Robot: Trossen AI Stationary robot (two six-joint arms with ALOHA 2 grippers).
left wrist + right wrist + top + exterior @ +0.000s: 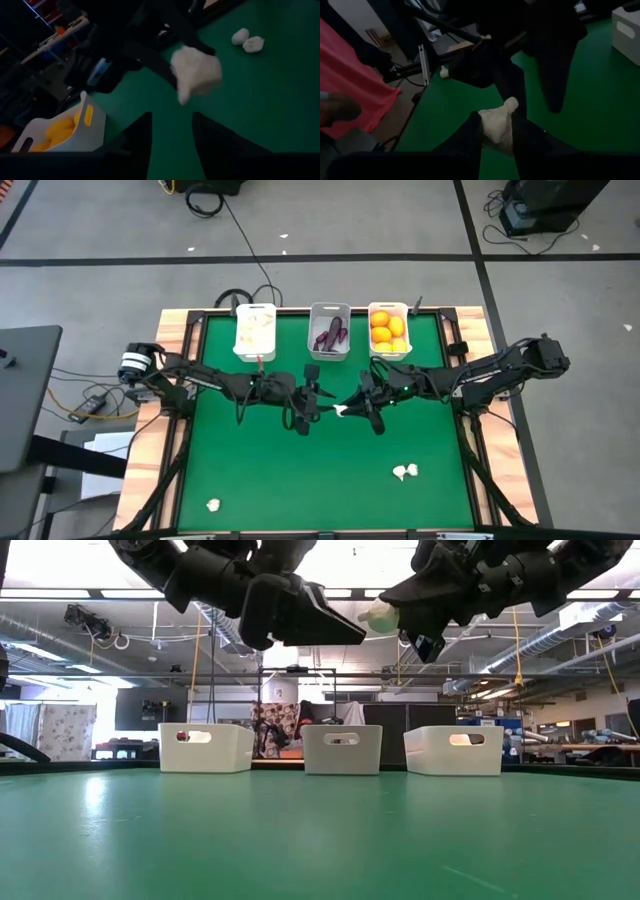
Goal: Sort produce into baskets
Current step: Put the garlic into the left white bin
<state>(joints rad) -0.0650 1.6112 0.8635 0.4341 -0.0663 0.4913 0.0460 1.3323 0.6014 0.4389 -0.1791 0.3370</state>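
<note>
the right hand (496, 131) pinches a knobbly off-white garlic bulb (496, 126), likely light and papery, best gripped across its body, facing the spread left hand (171, 135).

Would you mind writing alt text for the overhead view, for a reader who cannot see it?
Above a green table, the right gripper holds a garlic bulb at mid-table, facing the open left gripper. Along the far edge sit three baskets: garlic, eggplants and citrus. Three more garlic bulbs lie loose nearer the front: a touching pair and a single bulb.
</note>
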